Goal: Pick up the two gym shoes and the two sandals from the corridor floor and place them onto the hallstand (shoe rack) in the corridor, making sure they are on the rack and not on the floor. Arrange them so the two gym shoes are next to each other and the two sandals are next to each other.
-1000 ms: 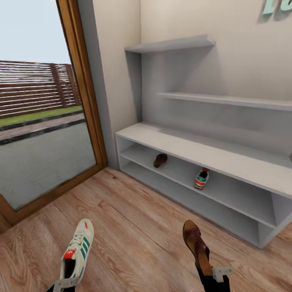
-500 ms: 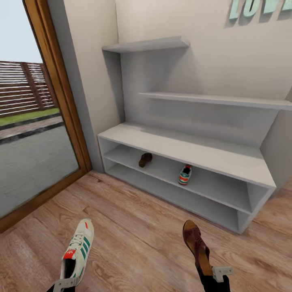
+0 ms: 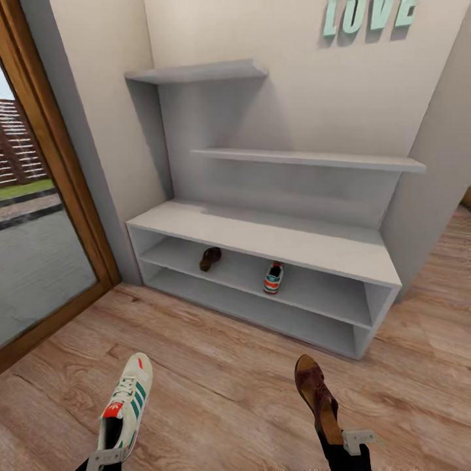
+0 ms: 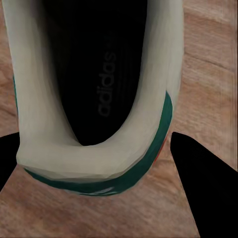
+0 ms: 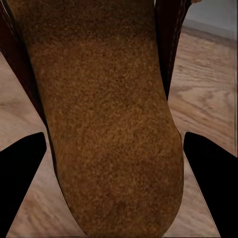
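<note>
Head view: hallstand (image 3: 261, 239) now squarely ahead after a camera swing, sandal (image 3: 210, 258) and gym shoe (image 3: 273, 277) well apart on its upper low shelf. Left gripper (image 3: 104, 458) clamping second gym shoe (image 3: 124, 405), right gripper (image 3: 350, 441) second sandal (image 3: 317, 396), both short of the hallstand; pairing ahead.

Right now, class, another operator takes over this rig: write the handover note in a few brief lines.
Left gripper: shut on a gym shoe.
Right gripper: shut on a sandal.
Done: first sandal and first gym shoe sit apart on the hallstand's upper open shelf.
Left: put each held shoe on the rack beside its mate.
</note>
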Controlling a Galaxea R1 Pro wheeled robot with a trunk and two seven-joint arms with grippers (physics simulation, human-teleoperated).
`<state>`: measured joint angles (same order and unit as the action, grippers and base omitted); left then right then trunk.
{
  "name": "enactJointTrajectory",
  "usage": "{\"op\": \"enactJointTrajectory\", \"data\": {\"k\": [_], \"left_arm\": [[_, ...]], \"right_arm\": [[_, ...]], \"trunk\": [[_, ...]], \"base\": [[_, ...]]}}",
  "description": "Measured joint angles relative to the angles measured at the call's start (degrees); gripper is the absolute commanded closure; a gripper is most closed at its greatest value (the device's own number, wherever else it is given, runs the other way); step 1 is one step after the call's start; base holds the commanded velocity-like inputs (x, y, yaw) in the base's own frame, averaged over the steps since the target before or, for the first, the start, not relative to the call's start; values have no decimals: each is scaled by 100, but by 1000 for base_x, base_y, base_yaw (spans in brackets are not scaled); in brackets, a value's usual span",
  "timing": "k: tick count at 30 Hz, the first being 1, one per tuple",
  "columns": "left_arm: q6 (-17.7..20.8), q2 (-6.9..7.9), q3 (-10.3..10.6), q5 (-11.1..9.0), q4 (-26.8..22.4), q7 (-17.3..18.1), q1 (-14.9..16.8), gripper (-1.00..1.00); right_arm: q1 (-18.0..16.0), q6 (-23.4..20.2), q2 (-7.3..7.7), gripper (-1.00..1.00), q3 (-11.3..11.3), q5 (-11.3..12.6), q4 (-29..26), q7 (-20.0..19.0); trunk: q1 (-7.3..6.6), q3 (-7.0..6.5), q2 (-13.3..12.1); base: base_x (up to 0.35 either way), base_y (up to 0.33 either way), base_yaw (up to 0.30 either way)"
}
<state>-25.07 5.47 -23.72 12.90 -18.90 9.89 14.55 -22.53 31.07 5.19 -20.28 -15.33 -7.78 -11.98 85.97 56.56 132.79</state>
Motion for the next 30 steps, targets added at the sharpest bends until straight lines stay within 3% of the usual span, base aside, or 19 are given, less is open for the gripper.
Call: {"op": "enactJointTrajectory", "data": {"k": [30], "left_arm": [[-3, 0, 4, 2, 7, 0, 0, 100]], "right_arm": [[0, 0, 0, 100, 0, 1, 0, -1]], "trunk": [[0, 0, 0]], "base": [[0, 0, -265]]}}
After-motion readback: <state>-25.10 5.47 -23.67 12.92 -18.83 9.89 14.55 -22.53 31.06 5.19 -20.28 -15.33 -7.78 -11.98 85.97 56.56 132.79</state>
